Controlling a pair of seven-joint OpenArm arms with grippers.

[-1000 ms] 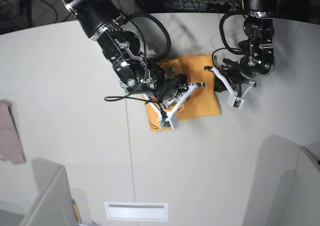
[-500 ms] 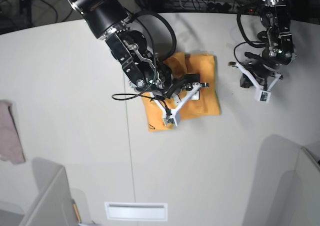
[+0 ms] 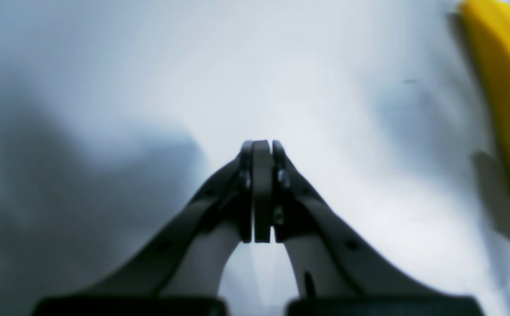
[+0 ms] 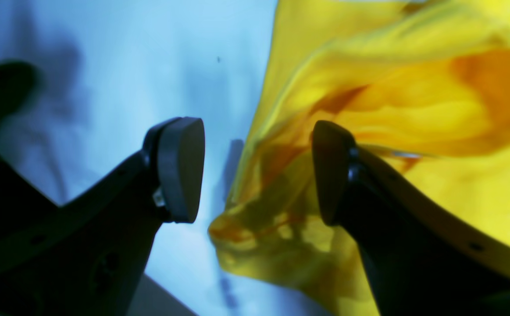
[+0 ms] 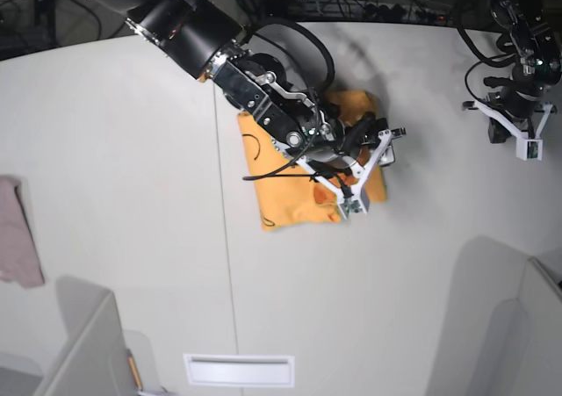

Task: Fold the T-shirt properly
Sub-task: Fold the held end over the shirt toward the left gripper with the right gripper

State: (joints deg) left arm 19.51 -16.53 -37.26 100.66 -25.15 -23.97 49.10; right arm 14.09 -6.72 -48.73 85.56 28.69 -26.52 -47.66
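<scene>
The white surface (image 5: pixel 132 194) carries the T-shirt (image 5: pixel 285 194), folded into a small orange-yellow block near its middle. The right arm's fingers (image 5: pixel 369 172) stand wide apart over the T-shirt's edge on the side toward the left arm, holding nothing, with loose, rumpled cloth between them. If they lift or drag carelessly, a fingertip could catch that cloth and undo the fold. The left arm's fingers (image 3: pixel 261 191), pressed together and empty, hang well clear of the T-shirt.

Pale table (image 5: pixel 114 150) — cables (image 5: pixel 369 1) behind
</scene>
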